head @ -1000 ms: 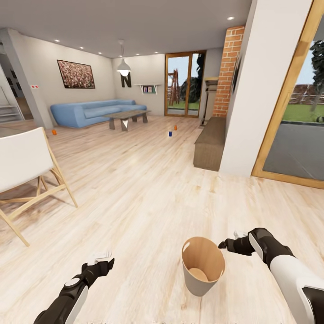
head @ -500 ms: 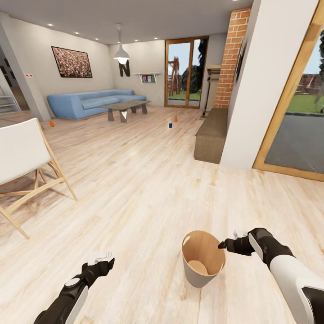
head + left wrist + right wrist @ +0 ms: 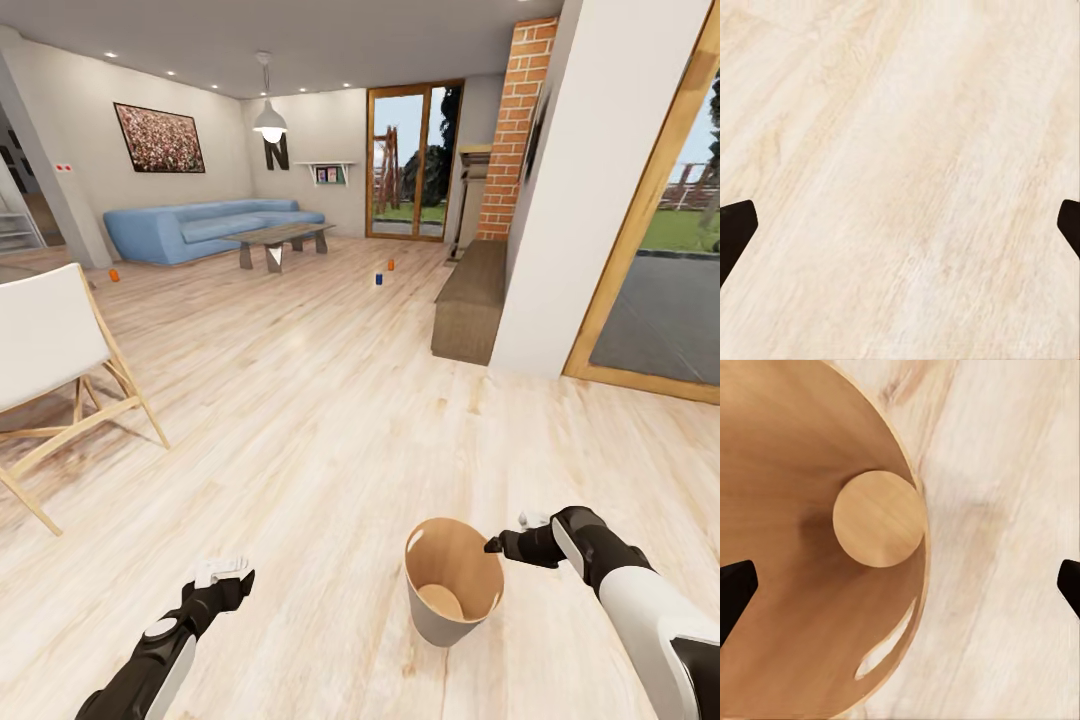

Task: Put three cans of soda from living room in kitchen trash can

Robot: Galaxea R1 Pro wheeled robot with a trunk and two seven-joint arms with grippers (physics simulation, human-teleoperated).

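From the head camera, the grey tapered trash bucket with a tan wooden rim (image 3: 452,585) stands on the light wood plank floor (image 3: 330,420) low in the frame, between the 2 arms. The right gripper (image 3: 492,545) hangs just beside its rim, nothing in it. The left gripper (image 3: 243,577) hovers over bare floor, well apart from the bucket.

Far across the room, 3 small soda cans stand on the floor: an orange can (image 3: 114,275) near the long blue sofa (image 3: 200,228), a dark blue can (image 3: 379,279), and another orange can (image 3: 390,265) just beyond it. A low grey coffee table (image 3: 278,241) sits before the sofa. A white folding chair with a wooden frame (image 3: 55,370) stands to the left.

At the left wrist, the 2 dark fingertips (image 3: 735,232) sit wide apart over plain planks.

At the right wrist, the fingertips (image 3: 733,589) are likewise spread wide, and the bucket's brown inside (image 3: 802,607) lies below with its round base and handle cut-out visible.
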